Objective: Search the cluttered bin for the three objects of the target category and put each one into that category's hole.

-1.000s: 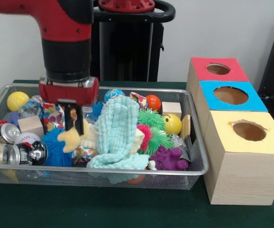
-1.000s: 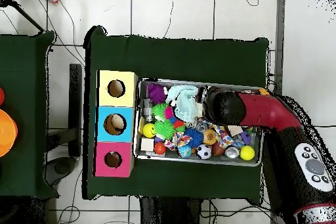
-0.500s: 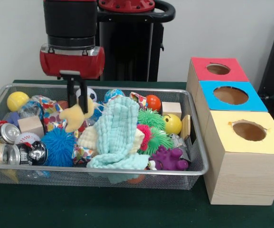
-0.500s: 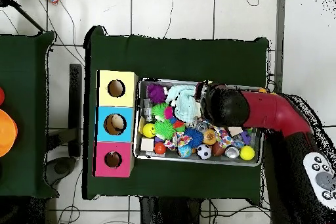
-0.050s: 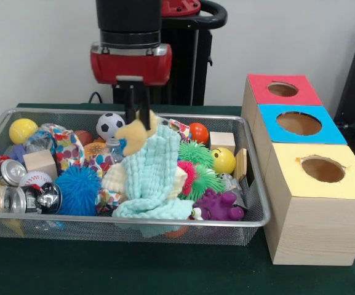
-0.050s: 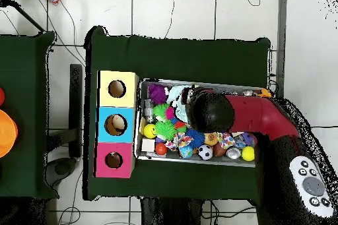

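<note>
Black two-fingered pincer [image 5: 138, 115] was clamped on soft yellow plush toy [image 5: 134, 131], lifted above wire mesh bin's rim [image 5: 128, 114]; pale-green knitted cloth [image 5: 154, 169] just below.

Yellow plush [image 5: 134, 130], mint cloth [image 5: 154, 175], black-and-white ball [image 5: 109, 125]

Bin [image 5: 251, 184] left of boxes [image 5: 315, 203]

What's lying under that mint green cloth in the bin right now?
The mint cloth drapes over a cream soft piece showing at its left edge, with a green spiky ball beside it. Whatever lies beneath its middle is covered. The gripper holds a yellow soft toy above it.
</note>
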